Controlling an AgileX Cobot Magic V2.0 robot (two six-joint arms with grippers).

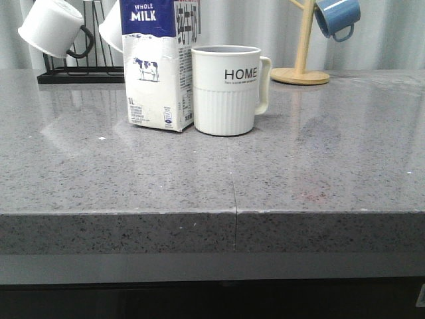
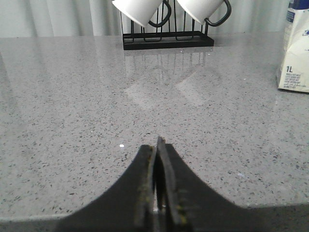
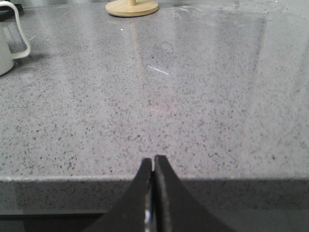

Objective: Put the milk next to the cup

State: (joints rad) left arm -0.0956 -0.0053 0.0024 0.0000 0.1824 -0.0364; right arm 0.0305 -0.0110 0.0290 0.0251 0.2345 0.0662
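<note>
The milk carton (image 1: 158, 63) stands upright on the grey counter, its right side touching or almost touching the off-white "HOME" cup (image 1: 228, 90), whose handle points right. The carton's lower corner shows in the left wrist view (image 2: 295, 63), and the cup's handle shows in the right wrist view (image 3: 14, 36). My left gripper (image 2: 156, 145) is shut and empty, low over the counter, well away from the carton. My right gripper (image 3: 153, 162) is shut and empty at the counter's front edge. Neither gripper shows in the front view.
A black rack (image 1: 76, 73) with white black-handled mugs (image 1: 53, 28) stands at the back left. A wooden mug tree (image 1: 300, 74) with a blue mug (image 1: 337, 16) stands at the back right. The counter's front edge (image 1: 236, 212) runs across.
</note>
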